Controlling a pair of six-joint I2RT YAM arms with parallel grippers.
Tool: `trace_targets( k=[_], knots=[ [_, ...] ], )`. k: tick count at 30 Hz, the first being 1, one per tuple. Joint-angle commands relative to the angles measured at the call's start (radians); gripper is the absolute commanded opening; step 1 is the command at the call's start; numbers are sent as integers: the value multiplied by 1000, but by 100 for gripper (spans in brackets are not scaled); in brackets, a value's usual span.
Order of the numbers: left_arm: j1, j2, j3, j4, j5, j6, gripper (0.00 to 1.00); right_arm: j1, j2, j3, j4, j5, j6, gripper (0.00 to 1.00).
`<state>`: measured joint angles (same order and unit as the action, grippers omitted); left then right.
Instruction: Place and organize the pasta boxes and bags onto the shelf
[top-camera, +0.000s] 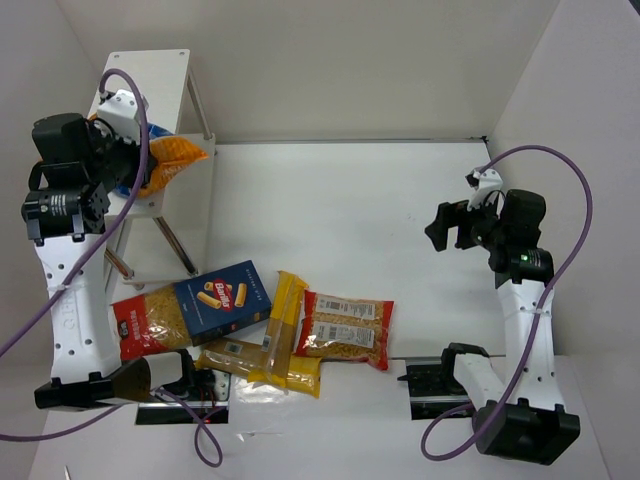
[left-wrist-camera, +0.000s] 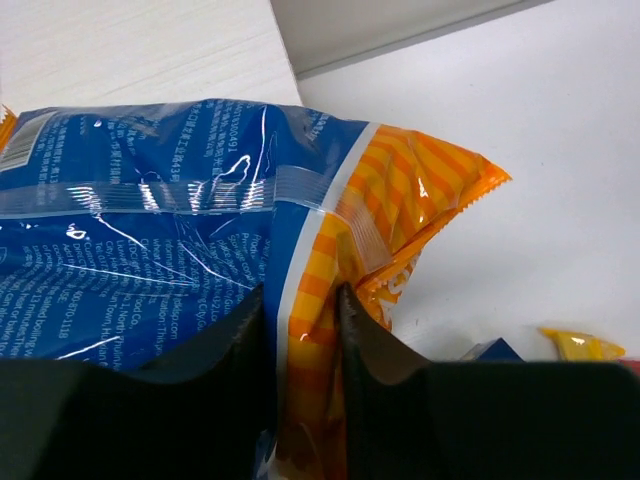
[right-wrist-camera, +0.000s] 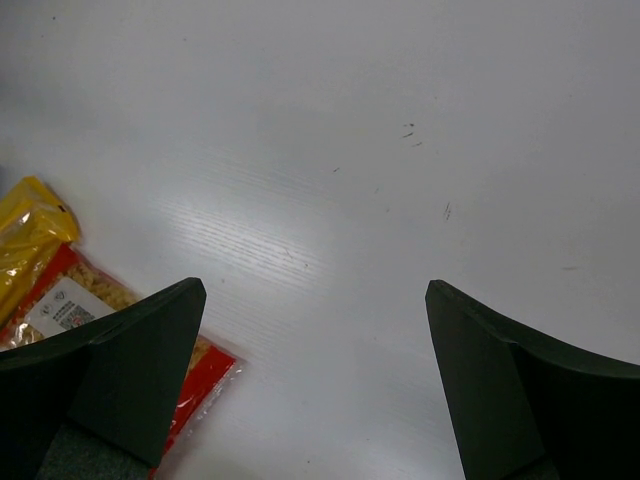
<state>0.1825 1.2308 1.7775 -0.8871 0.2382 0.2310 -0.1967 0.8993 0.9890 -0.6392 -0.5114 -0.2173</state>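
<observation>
While the left hand (left-wrist-camera: 300, 295) is clamped on the blue bag (left-wrist-camera: 150, 220) near its orange end, the bag sits at the shelf (top-camera: 150, 70) in the far-left corner of the worktop (top-camera: 400, 220). The orange end pokes past the shelf's right edge. Resting on a tier or not: cannot tell.

Right hand (right-wrist-camera: 315, 290): fingers wide apart, above bare worktop by the right edge.

Blue carton (top-camera: 222, 297), two red-trimmed clear bags (top-camera: 345, 330) and two yellow spaghetti packs (top-camera: 283, 320) lie overlapping by the near edge, left of centre.

Open room: centre through far-right corner. Worktop white, faintly grained. Pale walls along far, left and right edges.
</observation>
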Motion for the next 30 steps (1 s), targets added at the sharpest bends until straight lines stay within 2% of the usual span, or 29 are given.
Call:
trace_targets(
  k=[1,5,10,15,20,24,26,30],
  knots=[
    [3,33,-4,22,-57,-65,32,-17,-17,-3,-1,-13,10,100],
    [3,42,25,127,-82,-159,31,-17,-17,-3,-10,-13,10,100],
    [3,148,114,142,-97,-240,29,-37,-17,-12,-10,-13,10,100],
    [3,251,160,209,-88,-259,28,-55,-8,-12,-19,-13,1,100],
    [3,384,296,220,-97,-277,28,-64,10,-12,-28,-13,-8,100],
    [3,435,332,281,-97,-312,28,-84,20,-3,-28,-13,-8,100],
    [3,463,332,306,-106,-350,25,-84,29,-3,-28,-13,-8,100],
    [3,528,408,329,-129,-372,24,-93,47,-3,-28,-13,-17,100]
  ],
)
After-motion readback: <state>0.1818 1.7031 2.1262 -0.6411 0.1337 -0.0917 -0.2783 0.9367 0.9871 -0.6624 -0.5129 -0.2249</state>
